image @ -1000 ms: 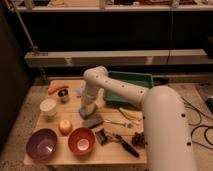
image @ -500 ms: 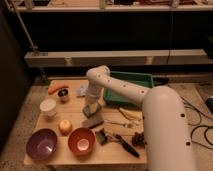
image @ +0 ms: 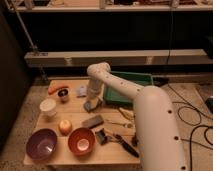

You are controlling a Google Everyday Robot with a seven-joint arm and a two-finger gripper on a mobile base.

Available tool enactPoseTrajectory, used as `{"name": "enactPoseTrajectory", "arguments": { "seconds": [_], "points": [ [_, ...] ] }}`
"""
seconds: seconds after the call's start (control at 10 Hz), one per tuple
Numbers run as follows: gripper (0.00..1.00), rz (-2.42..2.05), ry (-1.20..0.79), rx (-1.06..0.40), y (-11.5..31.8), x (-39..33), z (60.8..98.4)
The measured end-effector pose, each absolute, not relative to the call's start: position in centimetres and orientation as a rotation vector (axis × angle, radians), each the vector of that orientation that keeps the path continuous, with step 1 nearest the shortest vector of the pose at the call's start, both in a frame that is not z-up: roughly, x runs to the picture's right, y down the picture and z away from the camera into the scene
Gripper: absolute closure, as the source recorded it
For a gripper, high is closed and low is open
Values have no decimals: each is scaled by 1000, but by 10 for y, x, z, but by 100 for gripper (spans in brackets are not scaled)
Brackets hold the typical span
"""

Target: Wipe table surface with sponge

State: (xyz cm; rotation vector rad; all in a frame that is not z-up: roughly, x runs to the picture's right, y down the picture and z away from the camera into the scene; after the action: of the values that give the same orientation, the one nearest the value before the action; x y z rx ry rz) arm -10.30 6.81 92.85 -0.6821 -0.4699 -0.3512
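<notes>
The light-brown wooden table surface [image: 75, 116] fills the lower left and middle of the camera view. My arm reaches in from the lower right and bends down over the middle of the table. My gripper [image: 91, 102] points down at the tabletop, shut on the small blue-grey sponge [image: 89, 106]. The sponge rests against the wood just left of the green tray. The gripper's body hides most of the sponge.
A green tray [image: 128, 86] stands right of the gripper. A dark grey block [image: 93, 121] lies just in front of it and a pale blue cloth [image: 81, 91] behind. Around them are a carrot [image: 57, 88], a white cup [image: 48, 106], a purple bowl [image: 41, 144], an orange bowl [image: 81, 140] and black tools [image: 119, 141].
The gripper with the sponge has shifted slightly to the right along the tabletop. The other things on the table have stayed in place.
</notes>
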Motion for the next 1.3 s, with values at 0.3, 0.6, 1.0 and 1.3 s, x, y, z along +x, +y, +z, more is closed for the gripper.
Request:
{"name": "enactPoseTrajectory", "arguments": {
  "seconds": [0.3,0.6,1.0,1.3],
  "points": [
    [100,-355,-488,-657,55,-115,929],
    [100,-381,-510,-652,50,-140,934],
    [100,-433,-529,-658,51,-167,933],
    [100,-473,-527,-665,63,-174,922]
  ]
}}
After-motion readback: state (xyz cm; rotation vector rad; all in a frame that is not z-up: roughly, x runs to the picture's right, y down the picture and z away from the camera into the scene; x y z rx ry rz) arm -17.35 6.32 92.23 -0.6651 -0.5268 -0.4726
